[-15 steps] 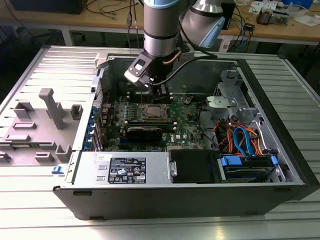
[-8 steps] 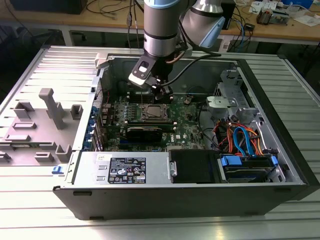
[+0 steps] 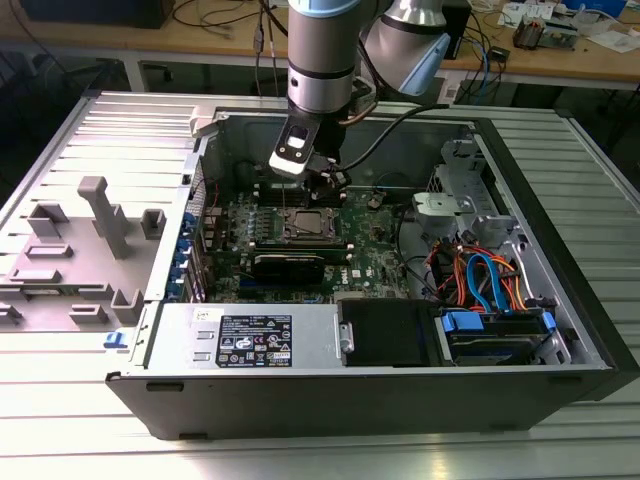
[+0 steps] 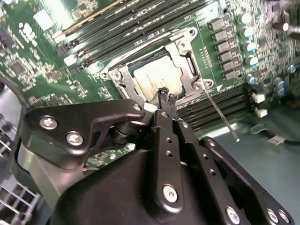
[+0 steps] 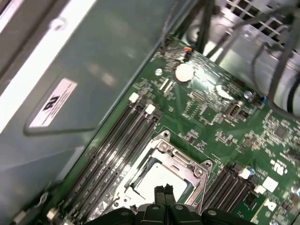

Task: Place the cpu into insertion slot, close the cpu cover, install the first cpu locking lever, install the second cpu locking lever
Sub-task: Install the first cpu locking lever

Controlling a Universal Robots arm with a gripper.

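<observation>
Above the insertion slot (image 3: 287, 227), exterior view, hangs the gripper (image 3: 322, 182). Second wrist view: its closed, empty tips over the cpu (image 4: 154, 77), seated in that slot, framed by the cpu cover (image 4: 187, 56). First wrist view: pushing down off-centre could scrape the cpu.
</observation>
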